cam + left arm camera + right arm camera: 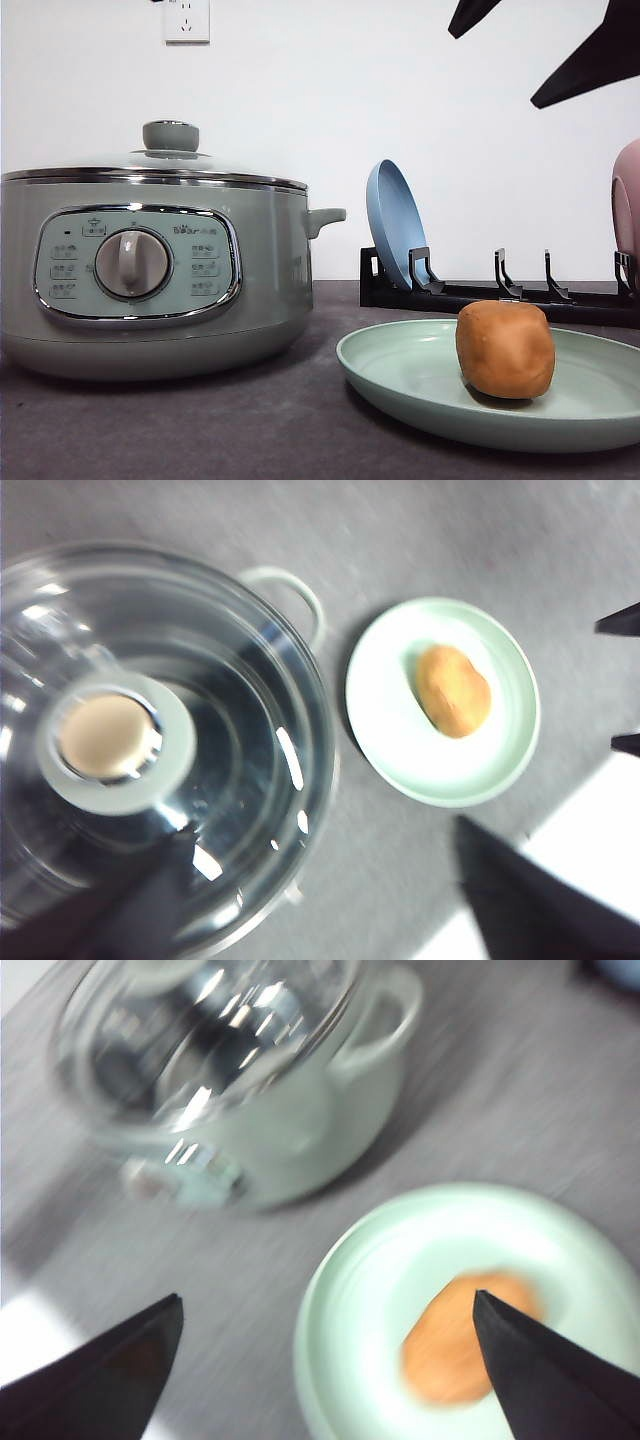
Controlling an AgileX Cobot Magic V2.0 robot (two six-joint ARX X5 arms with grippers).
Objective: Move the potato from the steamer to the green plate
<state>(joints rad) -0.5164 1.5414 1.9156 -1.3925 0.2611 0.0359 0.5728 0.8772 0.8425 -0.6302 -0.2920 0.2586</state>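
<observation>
The orange-brown potato (505, 349) stands on the pale green plate (400, 372) at the front right of the table. The sage-green steamer (150, 275) stands on the left with its glass lid (170, 155) on. My right gripper (525, 40) hangs open high above the plate, nothing between its fingers. The right wrist view shows that gripper (325, 1360) spread wide over the plate (400, 1250), the potato (455, 1350) near one finger. The left gripper (320, 910) is open above the steamer lid (250, 680), beside the plate (390, 680) and potato (453, 690).
A black dish rack (500, 295) runs along the back right. It holds an upright blue plate (395, 222) and a pink plate (628, 200) at the frame's edge. A white wall with a socket (186, 20) is behind. The table is dark grey.
</observation>
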